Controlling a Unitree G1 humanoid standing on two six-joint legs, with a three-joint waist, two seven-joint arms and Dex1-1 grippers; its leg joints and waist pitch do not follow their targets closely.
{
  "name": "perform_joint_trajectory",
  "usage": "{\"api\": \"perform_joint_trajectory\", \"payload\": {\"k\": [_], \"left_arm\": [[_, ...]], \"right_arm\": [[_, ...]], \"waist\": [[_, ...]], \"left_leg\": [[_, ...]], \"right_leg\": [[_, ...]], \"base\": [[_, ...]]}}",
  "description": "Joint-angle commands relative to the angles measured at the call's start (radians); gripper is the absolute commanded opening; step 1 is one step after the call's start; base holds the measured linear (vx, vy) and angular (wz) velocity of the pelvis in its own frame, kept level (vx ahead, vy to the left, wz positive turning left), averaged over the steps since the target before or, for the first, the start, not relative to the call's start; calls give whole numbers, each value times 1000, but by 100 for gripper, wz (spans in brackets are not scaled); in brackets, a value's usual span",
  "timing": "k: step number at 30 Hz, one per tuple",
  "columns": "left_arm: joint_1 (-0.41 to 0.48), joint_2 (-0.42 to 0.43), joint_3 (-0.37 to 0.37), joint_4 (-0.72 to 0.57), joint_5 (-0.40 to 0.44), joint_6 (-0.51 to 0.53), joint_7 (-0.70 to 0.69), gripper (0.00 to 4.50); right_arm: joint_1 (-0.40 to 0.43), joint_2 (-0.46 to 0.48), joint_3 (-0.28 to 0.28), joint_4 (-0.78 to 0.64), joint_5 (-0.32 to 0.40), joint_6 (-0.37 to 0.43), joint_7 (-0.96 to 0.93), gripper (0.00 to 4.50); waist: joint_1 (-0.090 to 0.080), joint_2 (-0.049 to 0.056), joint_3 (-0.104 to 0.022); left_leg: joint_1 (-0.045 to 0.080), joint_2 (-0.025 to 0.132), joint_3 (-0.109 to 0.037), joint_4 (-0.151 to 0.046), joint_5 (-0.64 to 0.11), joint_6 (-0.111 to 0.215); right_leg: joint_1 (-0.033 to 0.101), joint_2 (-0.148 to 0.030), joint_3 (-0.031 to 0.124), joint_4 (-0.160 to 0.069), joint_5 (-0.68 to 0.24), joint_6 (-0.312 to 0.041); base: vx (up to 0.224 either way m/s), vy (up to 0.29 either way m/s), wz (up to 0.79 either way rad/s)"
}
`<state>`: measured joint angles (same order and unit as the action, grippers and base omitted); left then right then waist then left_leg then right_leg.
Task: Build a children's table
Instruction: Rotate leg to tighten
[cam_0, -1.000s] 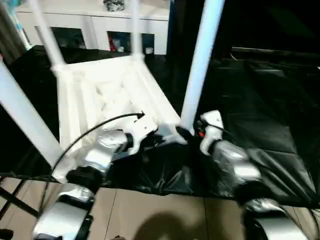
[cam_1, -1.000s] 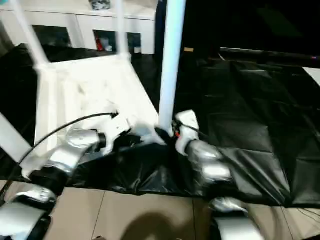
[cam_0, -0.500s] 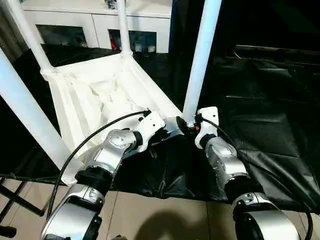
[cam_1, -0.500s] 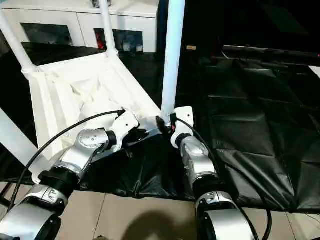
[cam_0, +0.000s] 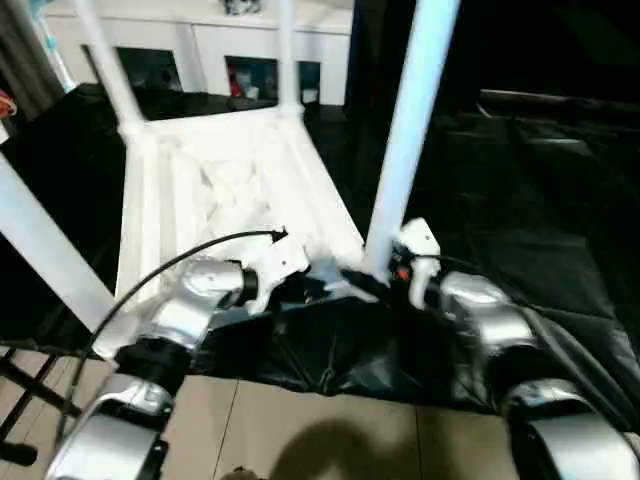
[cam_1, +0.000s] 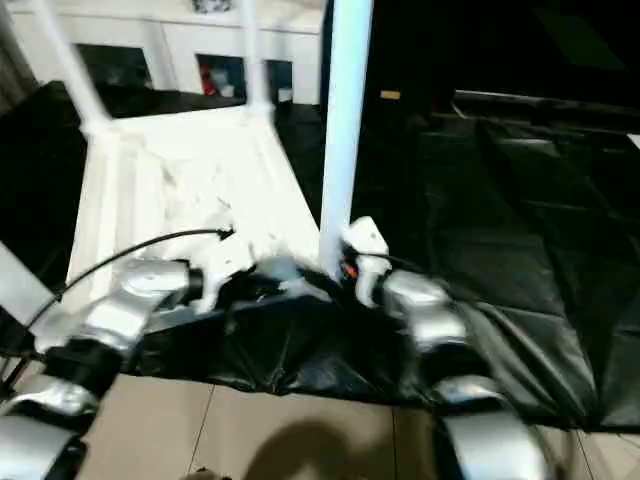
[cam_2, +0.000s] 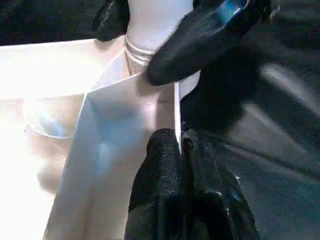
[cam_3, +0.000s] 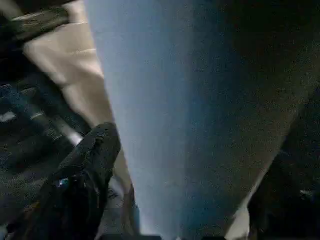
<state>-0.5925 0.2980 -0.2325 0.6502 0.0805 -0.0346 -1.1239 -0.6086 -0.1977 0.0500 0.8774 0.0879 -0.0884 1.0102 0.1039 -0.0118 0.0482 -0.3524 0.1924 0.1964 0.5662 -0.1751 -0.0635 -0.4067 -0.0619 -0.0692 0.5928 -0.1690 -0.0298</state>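
The children's table lies upside down on black sheeting, ribbed underside up. Its white legs stand in the corner sockets: far left, far right, near left and near right. My left gripper is shut on the thin rim of the table top beside the near right socket, and the left wrist view shows the pinch. My right gripper stands open around the base of the near right leg, one black finger alongside it.
A white glass-doored cabinet stands behind the table. Black sheeting covers the ground to the right and ends at a tan tiled floor close to me. Black stand legs cross the lower left corner.
The whole picture has swayed with the head. Both grippers stay at the table's near right corner, the left still pinching the rim. The right gripper's fingers stand looser around the leg.
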Motion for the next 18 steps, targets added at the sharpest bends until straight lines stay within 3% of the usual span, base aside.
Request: {"api": "perform_joint_trajectory", "payload": {"k": [1,5,11,18], "left_arm": [[1,-6,-23,-26,-27,-26,-52,0],[-7,23,-24,-12,-37,-41,-102,0],[-28,51,-22,20,-38,-65,-140,0],[-46,62,-21,43,-36,-76,-150,0]], "right_arm": [[24,-3,51,-61,27,41,132,367],[62,-39,102,-123,33,76,254,367],[96,-69,151,-190,27,114,351,311],[107,-76,169,-208,13,112,354,265]], "waist": [[4,-5,-62],[17,-5,-60],[26,-5,-58],[34,-7,-61]], "left_leg": [[3,49,-16,-53,-185,88],[5,51,-16,-54,-195,82],[11,51,-17,-57,-223,57],[9,50,-18,-55,-197,52]], "right_leg": [[53,-84,49,-60,-186,-214],[51,-88,50,-64,-220,-207],[46,-89,51,-71,-296,-179],[48,-90,51,-65,-263,-180]], "base": [[0,0,0],[0,0,0],[0,0,0],[0,0,0]]}}
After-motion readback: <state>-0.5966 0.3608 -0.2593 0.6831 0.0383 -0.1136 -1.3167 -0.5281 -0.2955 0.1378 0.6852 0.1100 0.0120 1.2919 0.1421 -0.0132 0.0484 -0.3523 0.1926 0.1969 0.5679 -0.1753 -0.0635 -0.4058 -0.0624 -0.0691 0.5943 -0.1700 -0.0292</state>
